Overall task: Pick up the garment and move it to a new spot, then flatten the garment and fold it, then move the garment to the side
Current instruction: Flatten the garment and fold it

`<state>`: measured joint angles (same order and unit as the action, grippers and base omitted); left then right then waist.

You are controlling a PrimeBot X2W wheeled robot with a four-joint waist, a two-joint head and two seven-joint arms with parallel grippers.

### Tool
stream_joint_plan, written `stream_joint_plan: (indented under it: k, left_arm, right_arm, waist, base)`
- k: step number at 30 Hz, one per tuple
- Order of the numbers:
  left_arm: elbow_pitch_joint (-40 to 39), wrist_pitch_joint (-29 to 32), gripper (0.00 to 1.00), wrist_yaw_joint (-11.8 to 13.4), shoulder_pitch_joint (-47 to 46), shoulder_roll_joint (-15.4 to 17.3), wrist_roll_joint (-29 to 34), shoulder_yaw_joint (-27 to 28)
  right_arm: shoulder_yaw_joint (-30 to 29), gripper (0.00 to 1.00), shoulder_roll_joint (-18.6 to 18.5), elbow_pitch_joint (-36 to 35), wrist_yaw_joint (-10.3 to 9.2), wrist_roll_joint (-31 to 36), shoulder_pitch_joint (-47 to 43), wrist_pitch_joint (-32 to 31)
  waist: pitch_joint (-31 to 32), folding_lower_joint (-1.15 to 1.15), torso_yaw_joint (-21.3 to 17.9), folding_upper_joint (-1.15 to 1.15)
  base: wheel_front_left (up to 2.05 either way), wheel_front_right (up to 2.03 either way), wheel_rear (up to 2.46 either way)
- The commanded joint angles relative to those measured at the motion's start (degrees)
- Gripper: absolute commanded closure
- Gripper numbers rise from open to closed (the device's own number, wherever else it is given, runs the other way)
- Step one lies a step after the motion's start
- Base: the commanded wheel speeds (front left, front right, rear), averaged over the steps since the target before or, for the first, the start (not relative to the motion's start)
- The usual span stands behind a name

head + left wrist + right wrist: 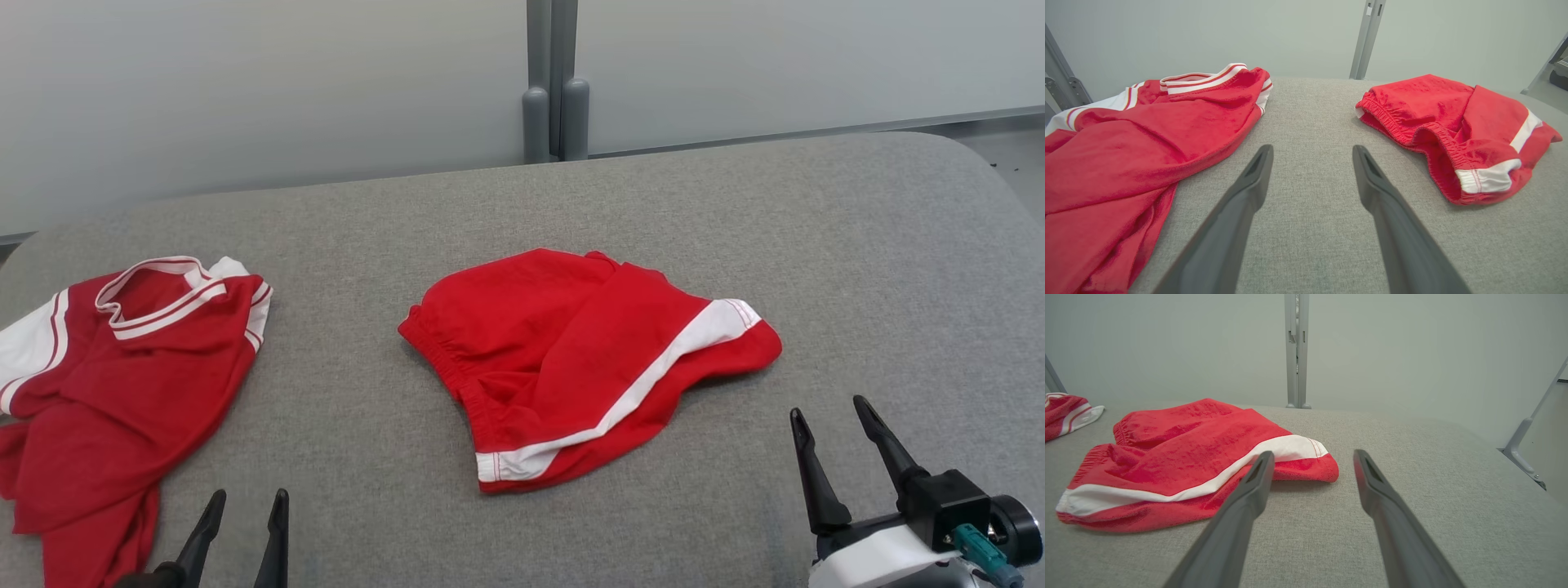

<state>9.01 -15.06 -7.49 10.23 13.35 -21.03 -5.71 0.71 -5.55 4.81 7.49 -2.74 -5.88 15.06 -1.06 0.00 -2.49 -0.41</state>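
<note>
1. Nearest to me, my left pincer (249, 498) hangs to the near left of the red shorts (571, 351), well apart from them. Its two dark fingers are spread with nothing between them, over bare grey cloth.
2. My right pincer (828, 408) sits to the near right of the shorts, close to their white-banded leg end but not touching it. Its fingers are spread too, and hold nothing.
3. The shorts lie near the middle of the grey padded table (857, 245), rumpled and partly doubled over rather than flat. The gathered elastic waistband faces left. A white stripe runs along the near side up to the right-hand leg end.
4. Left of the shorts, with a bare strip of table between, lies a red jersey (122, 384). It is crumpled, with its white-and-red striped collar at the far end and its hem trailing toward me.
5. Beyond the shorts the table runs bare to its rounded far edge.
6. Behind that edge, past the shorts, a grey upright post (555, 82) stands against a pale wall (245, 82).
</note>
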Motion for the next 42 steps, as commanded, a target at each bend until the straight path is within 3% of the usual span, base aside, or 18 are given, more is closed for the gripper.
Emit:
stream_joint_plan:
  k: [1,4,9,16,20,26,34,42]
  left_arm:
    - [0.4,-0.2,0.0,0.0,0.0,0.4,-0.6,-0.3]
    - [1.6,0.6,0.0,0.0,-1.5,1.8,-2.4,-2.4]
    - [-2.1,7.8,0.0,0.0,-3.9,2.7,-4.5,-5.3]
    - [-16.1,28.6,0.0,2.9,-7.9,0.4,-11.2,-9.0]
    - [-23.5,39.9,0.0,3.5,-9.2,1.3,-14.2,-12.3]
    - [-28.9,49.3,0.0,4.6,-11.4,1.3,-17.5,-15.2]
    - [-28.0,53.3,0.0,6.0,-13.7,0.3,-17.6,-17.4]
    - [-26.7,52.5,0.0,5.1,-14.6,-0.7,-17.7,-18.6]
  right_arm:
    - [0.4,0.0,-0.5,-0.2,-0.01,-1.3,0.9,0.2]
    - [2.3,0.0,-2.7,0.5,-0.01,-4.4,2.8,0.2]
    - [5.1,0.0,-8.8,3.8,-0.03,-8.7,8.1,-2.3]
    - [12.8,0.0,-19.5,3.3,-0.01,-18.5,21.4,-22.0]
    - [17.9,0.0,-25.5,2.0,-0.01,-24.5,27.6,-33.0]
    - [21.6,0.0,-32.3,1.3,-0.02,-29.5,34.5,-42.7]
    - [26.5,0.0,-31.9,3.7,-0.02,-32.9,39.6,-46.6]
    - [28.4,0.0,-32.0,5.1,-0.02,-36.8,40.5,-45.6]
  waist:
    - [-0.2,0.0,0.3,0.41]
    - [-0.8,0.0,0.6,0.41]
    - [-2.9,0.0,1.3,0.41]
    - [-10.1,0.0,2.9,0.41]
    - [-14.1,0.0,3.9,0.41]
    - [-18.6,0.0,4.9,0.41]
    - [-22.9,0.0,5.2,0.41]
    - [-24.6,0.0,5.2,0.41]
  base:
    - [0.0,0.0,0.0]
    - [0.0,0.0,0.0]
    - [0.0,0.0,0.0]
    - [0.0,0.0,0.0]
    - [0.0,0.0,0.0]
    - [0.0,0.0,0.0]
    - [0.0,0.0,0.0]
    - [0.0,0.0,0.0]
